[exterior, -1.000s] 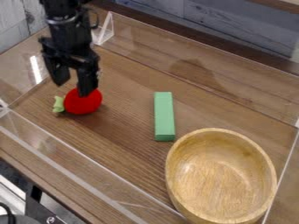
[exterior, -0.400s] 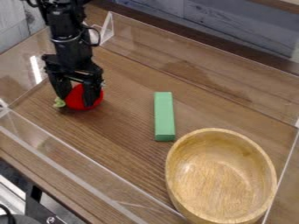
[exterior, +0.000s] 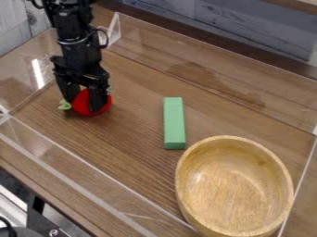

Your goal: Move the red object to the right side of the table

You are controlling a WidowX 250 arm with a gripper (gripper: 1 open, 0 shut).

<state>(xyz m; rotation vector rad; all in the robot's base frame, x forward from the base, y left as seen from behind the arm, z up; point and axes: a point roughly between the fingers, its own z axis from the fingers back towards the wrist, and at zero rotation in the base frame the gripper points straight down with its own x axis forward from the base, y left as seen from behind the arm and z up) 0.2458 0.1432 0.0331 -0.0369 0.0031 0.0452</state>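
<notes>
As Open Hand Straddles Red Fruit, the Grasp Comes Next

With its fingers spread wide, the hand (exterior: 82, 96) stands low over the red object (exterior: 88, 103) at the left of the table (exterior: 136, 176), a finger at either side of the fruit. Nothing shows it gripped; whether the pads touch it, I cannot tell. A bit of its green leafy stem (exterior: 63, 106) pokes out on the left.

The step in hand looks like lining up the grasp. What it calls for next is closing the fingers squarely on the soft body, then lifting before any travel; a shallow pinch could let the round thing roll out.

Farther right lies the green block (exterior: 175, 123), and nearer, on the right, sits the wooden bowl (exterior: 235, 186). The carry should clear both.
</notes>
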